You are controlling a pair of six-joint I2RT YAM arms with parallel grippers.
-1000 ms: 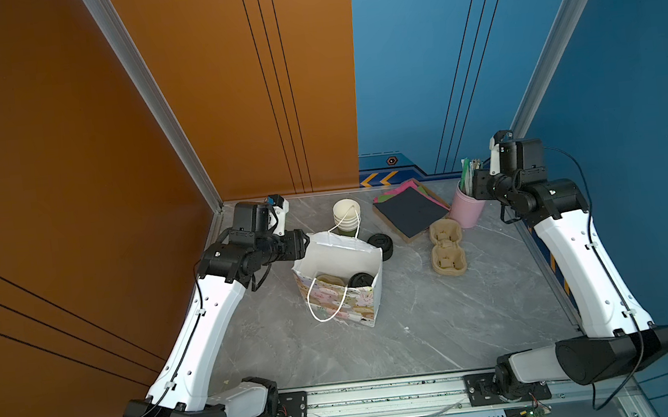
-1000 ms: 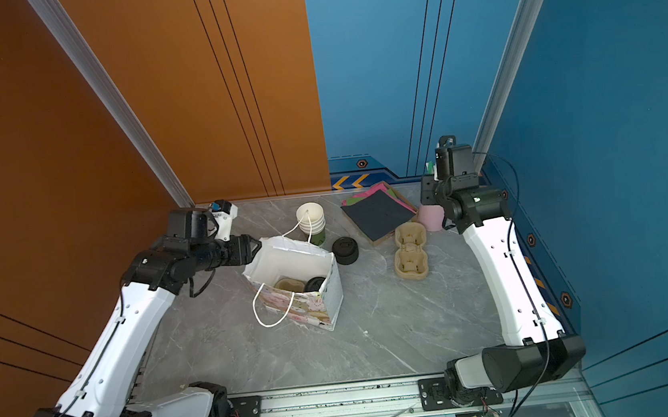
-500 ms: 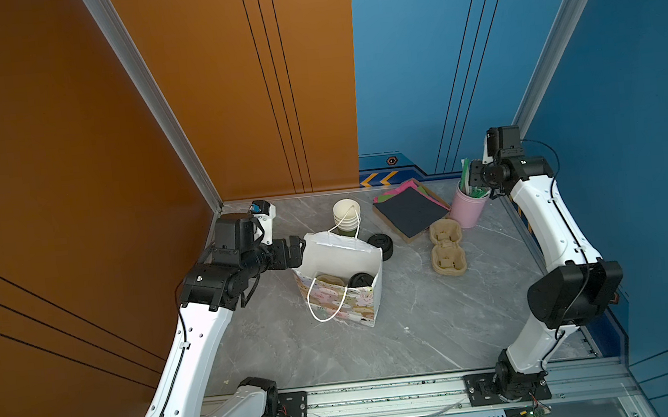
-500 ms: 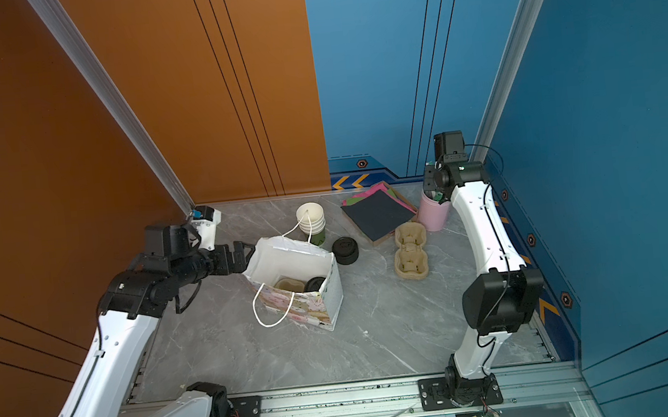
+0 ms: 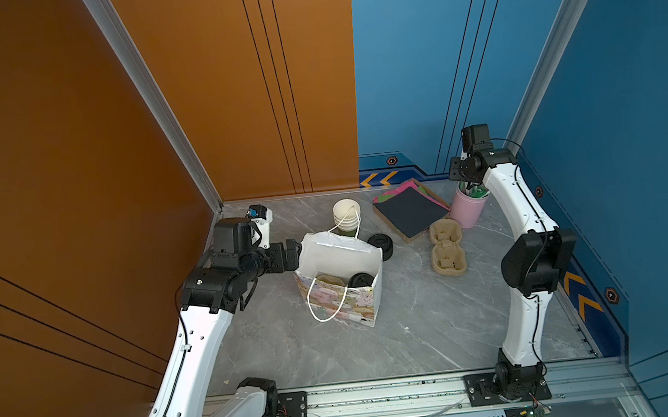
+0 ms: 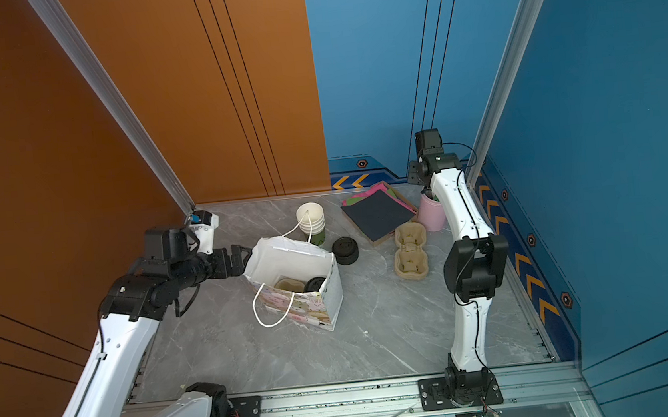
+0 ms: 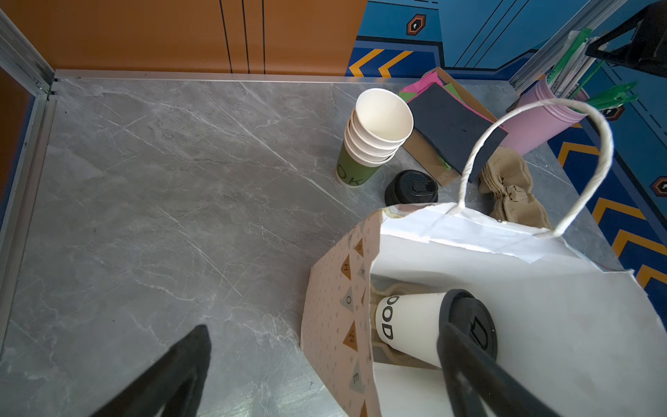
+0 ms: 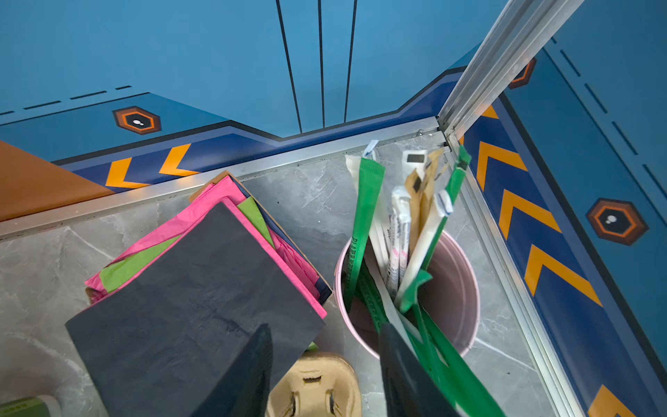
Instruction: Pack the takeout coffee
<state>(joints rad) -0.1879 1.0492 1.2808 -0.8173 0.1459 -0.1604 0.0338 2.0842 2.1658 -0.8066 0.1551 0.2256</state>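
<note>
We see the takeout coffee [image 7: 415,325] already inside the paper bag [image 5: 343,254], which stands mid-bench [image 5: 417,314], nearer the left edge. In both top views its black lid [image 5: 360,279] [image 6: 315,283] faces up from the bag's floor, beside a tan carrier [image 5: 328,280].

The left gripper [image 7: 325,332] is released, its jaws spread wide. In its wrist view they straddle the bag's left wall, one finger [image 7: 469,372] over the bag's mouth and the other [image 7: 173,368] outside. We cannot tell whether either touches the paper.

The right gripper [image 8: 326,328] hovers over the pink cup [image 8: 465,289] of wrapped straws [image 8: 364,216] in the far right corner. Its jaws are parted and clasp nothing we can make out.

The stack of lidless cups [image 5: 347,216] stands by the far edge, and the loose lids [image 5: 381,246] lie just beside the bag
</note>
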